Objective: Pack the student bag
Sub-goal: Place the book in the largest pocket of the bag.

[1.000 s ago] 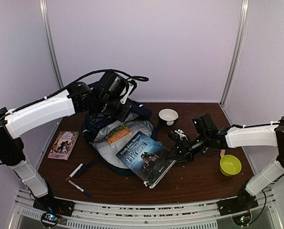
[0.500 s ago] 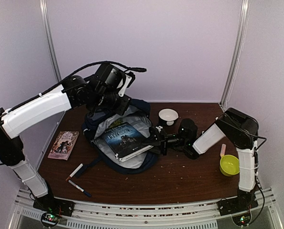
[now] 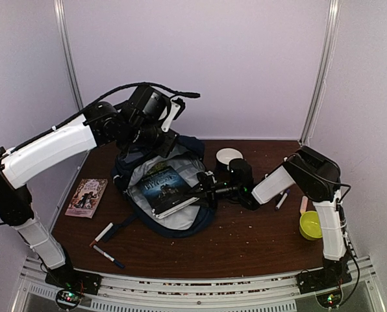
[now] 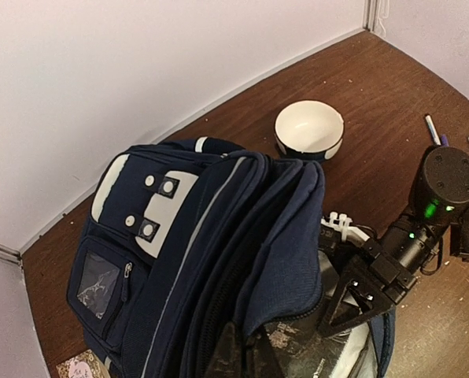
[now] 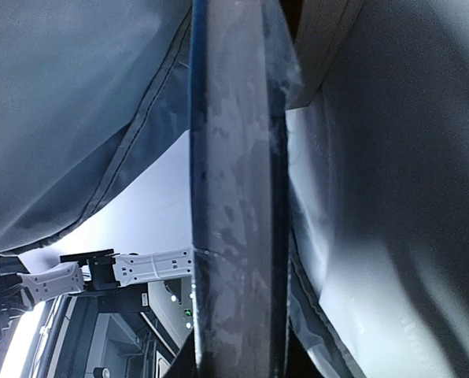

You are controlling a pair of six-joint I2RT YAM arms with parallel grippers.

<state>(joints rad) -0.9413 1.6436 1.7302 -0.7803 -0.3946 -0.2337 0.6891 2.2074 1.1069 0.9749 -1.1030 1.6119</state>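
Top external view: the student bag (image 3: 178,224) lies on its back left of centre on the table (image 3: 245,240), its mouth gaping toward the camera and its pale grey lining showing. It looks soft and floppy, so I judge it will sag shut unless something props the opening. It should weigh little, and the thin cloth could slide out of a weak pinch. The best hold is probably the thick seamed rim by the zip or the top handle, not the loose panel. The left end effector (image 4: 246,354) is clamped tight on that upper edge at the bottom of the left wrist view and lifts the flap. A dark hardcover book (image 3: 164,188) sits partly inside the mouth. The right end effector (image 3: 205,187) is narrowly set and grips the book's right-hand edge; the right wrist view shows the cover running between its jaws, with lining on both sides. Further out, a white bowl (image 3: 229,156) stands just right of the bag and a yellow-green bowl (image 3: 312,224) sits at far right. A small paperback (image 3: 86,197) and two pens (image 3: 106,244) lie at lower left.
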